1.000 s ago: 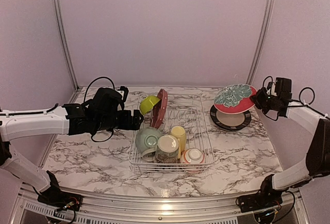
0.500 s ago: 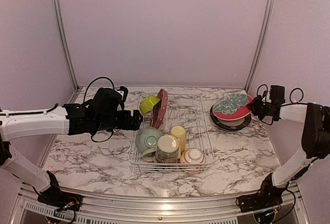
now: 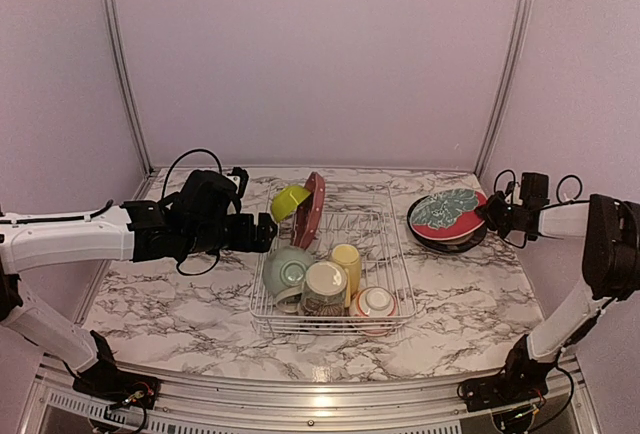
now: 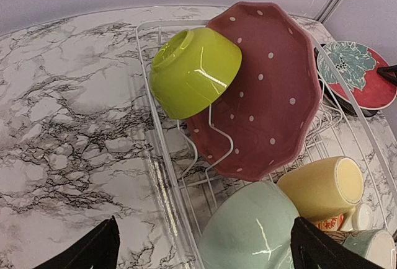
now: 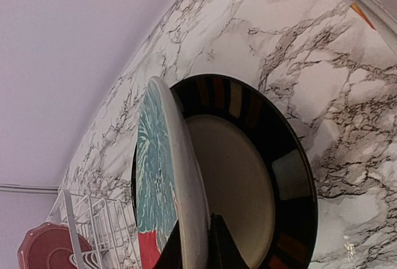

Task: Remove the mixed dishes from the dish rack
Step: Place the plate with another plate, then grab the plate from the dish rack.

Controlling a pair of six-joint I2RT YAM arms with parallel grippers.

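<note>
The right tool (image 3: 488,212) grips a red plate (image 5: 155,176) by its rim at the right side of the tabletop (image 3: 170,294), holding it tilted just over a dark-rimmed plate (image 5: 242,182) that lies flat there. Whether the two plates touch at the far edge cannot be told. The step in hand looks like stacking: one dish is out of the rack (image 3: 365,226) and about to be set on the pile. The next move calls for levelling the red plate, lowering it squarely inside the dark rim, then letting go without dragging it sideways.

The left tool (image 3: 262,232) hangs with its fingers spread wide and holding nothing, just outside the rack's left wall and facing a lime bowl (image 4: 195,74). That bowl leans against an upright dotted plate (image 4: 267,95) at the far end. At the near end a pale-green bowl (image 4: 248,232), a yellow mug (image 4: 319,188), a cream mug (image 3: 324,287) and a red-patterned bowl (image 3: 375,302) are packed close together.

Six pieces sit in the rack, so the job appears well short of done. The rack's wire wall stands between the left tool and the lime bowl, and lifting that bowl may disturb the dotted plate it leans on.
</note>
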